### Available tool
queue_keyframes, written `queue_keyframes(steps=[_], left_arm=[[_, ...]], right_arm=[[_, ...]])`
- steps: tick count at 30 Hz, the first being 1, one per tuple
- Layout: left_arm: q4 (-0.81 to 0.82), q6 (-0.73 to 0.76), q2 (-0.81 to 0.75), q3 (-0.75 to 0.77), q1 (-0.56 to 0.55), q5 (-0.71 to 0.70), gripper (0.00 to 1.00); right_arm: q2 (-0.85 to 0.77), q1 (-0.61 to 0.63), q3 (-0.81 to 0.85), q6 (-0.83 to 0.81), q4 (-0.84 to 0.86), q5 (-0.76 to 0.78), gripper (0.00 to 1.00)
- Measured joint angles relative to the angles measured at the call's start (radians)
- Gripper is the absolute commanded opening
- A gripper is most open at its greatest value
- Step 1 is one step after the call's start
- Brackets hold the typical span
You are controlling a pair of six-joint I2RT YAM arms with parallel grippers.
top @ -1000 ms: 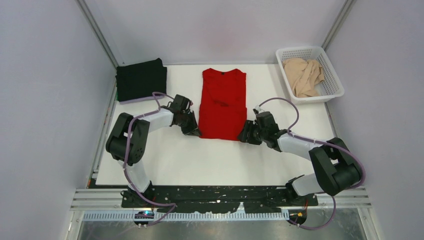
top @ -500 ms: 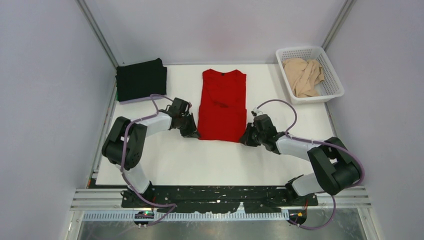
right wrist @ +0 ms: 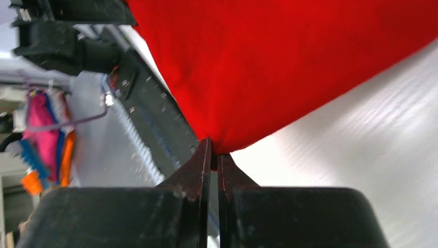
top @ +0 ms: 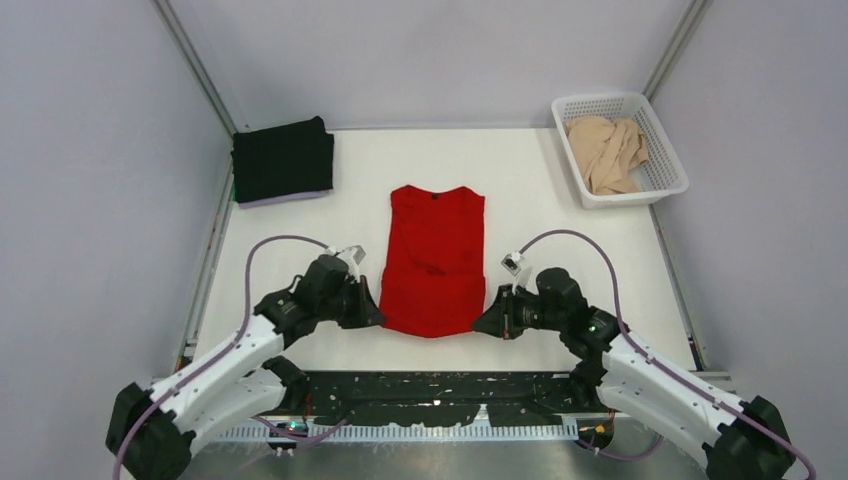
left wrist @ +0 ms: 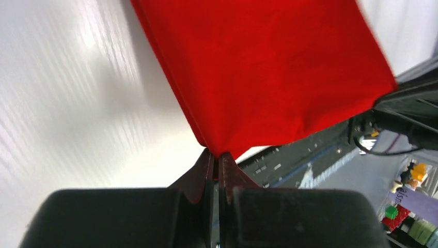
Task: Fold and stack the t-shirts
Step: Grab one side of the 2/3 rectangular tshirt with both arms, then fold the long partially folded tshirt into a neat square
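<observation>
White table (top: 530, 170) | red t-shirt (top: 435, 255) spread near centre | left gripper (top: 373, 316), right gripper (top: 484, 323) each clamped onto a near hem corner | soft, light, limp cloth, likely sags: hold corners, keep hem taut.

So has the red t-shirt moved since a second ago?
Yes. The red t-shirt has slid toward the near edge of the table: its collar, earlier level with the black t-shirt's far half, now lines up with that shirt's near edge.
</observation>
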Motion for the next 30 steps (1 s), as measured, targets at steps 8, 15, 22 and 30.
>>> queue_keyframes(steps=[8, 15, 22, 30], left_arm=[[-0.203, -0.053, -0.476, -0.022, -0.036, -0.018, 0.0], [-0.203, -0.061, -0.467, 0.005, -0.037, -0.069, 0.0], [-0.167, -0.023, -0.245, 0.174, 0.002, -0.141, 0.0], [-0.06, 0.019, -0.008, 0.276, 0.144, -0.066, 0.0]], right_arm=[[-0.33, 0.037, -0.032, 0.076, -0.088, -0.113, 0.05], [-0.306, 0.031, -0.005, 0.08, -0.077, -0.045, 0.05], [-0.142, -0.055, 0.105, 0.037, -0.064, 0.018, 0.05], [0.018, -0.27, 0.167, 0.021, 0.0, -0.064, 0.05]])
